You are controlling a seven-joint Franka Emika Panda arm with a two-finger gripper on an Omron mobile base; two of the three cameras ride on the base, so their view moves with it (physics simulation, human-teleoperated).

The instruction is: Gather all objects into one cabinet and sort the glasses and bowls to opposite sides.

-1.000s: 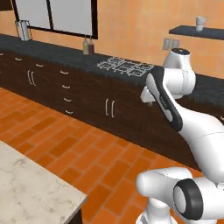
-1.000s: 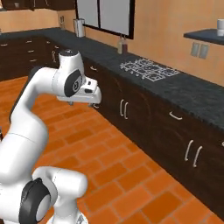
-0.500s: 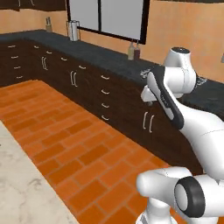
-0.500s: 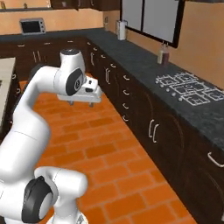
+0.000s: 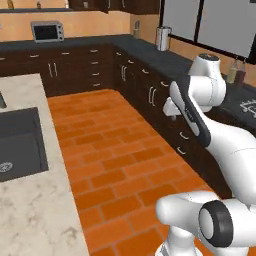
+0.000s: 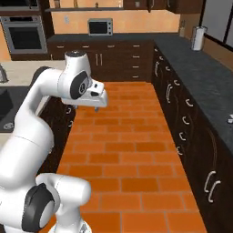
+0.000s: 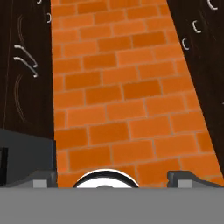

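Observation:
My gripper point(image 5: 170, 108) hangs at about counter height over the orange brick floor point(image 5: 115, 150), beside the arm's white elbow. It also shows in the right base view, gripper point(image 6: 97, 107) pointing down. In the hand view the two dark fingertips point(image 7: 43, 177) stand wide apart, open, with bricks and a round white-and-black robot part between them. Apart from a small glass in the open wall cupboard, the glasses, the bowls and the other objects are out of view. Dark wall cupboards point(image 5: 115, 5) run along the top edge; I cannot tell whether one of them is the cabinet.
A pale stone island with a dark sink point(image 5: 20, 145) lies left. Dark base cabinets point(image 6: 182, 113) under a black counter run along the right. A microwave point(image 6: 100, 26), a wall oven point(image 6: 22, 38), a paper towel roll point(image 5: 162, 37) and two bottles point(image 5: 236, 72) stand around.
The whole picture has swung: the base has turned, so the stove and window slid away and the island, microwave and oven came in. The arm keeps its pose, jaws still open.

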